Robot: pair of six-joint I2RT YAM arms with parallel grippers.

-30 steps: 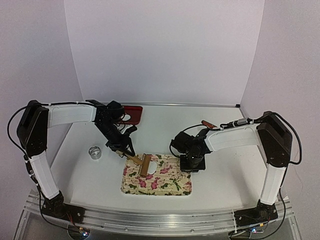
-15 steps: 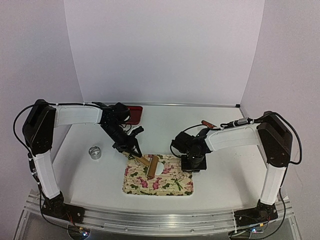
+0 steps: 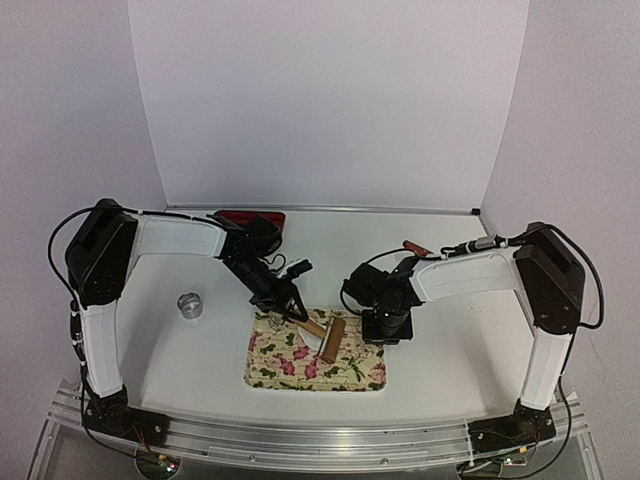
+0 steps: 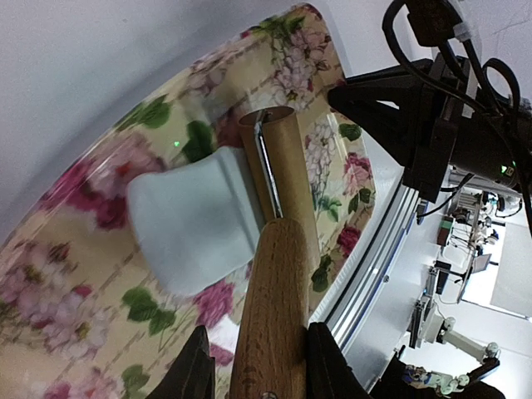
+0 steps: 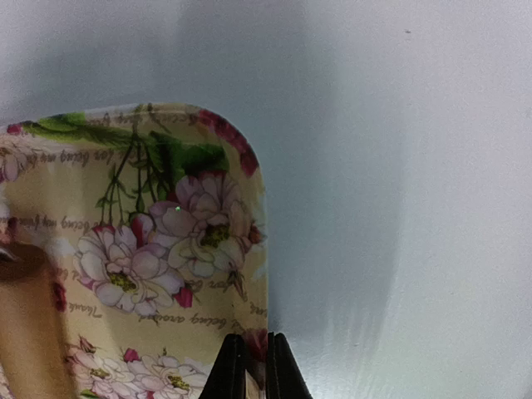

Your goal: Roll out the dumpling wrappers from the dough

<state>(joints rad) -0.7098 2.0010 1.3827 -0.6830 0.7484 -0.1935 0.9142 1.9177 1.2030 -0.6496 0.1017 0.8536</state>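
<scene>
Table: white table (image 3: 180, 360) with white walls all round, and a flowery tray (image 3: 270, 372) in the middle near the arms.
Dough: I see one flat white piece of dough (image 4: 193, 226) lying on the tray, and no round dumpling wrappers yet.
Left pincer: my left gripper (image 4: 259, 349) is closed around the wooden handle (image 4: 270, 307) of the rolling tool.
Roller: the pale roller (image 3: 332, 338) sits on the tray and touches the edge of the dough.
Long way of the roller: from above it runs from near to far, across the handle.
Which way the dough lies: it is on the roller's left side, between the roller and my left pincer.
Right pincer: my right gripper (image 5: 250, 349) has its jaws almost together, right at the tray's far right corner. It pinches the rim.
Nearer arm: the left one. The right one is off to the side of the dough.
Next move, my guess: pull the roller back to the left, over the dough, to make it thinner.
Watch out: the tray could slide if the right pincer lets go.
</scene>
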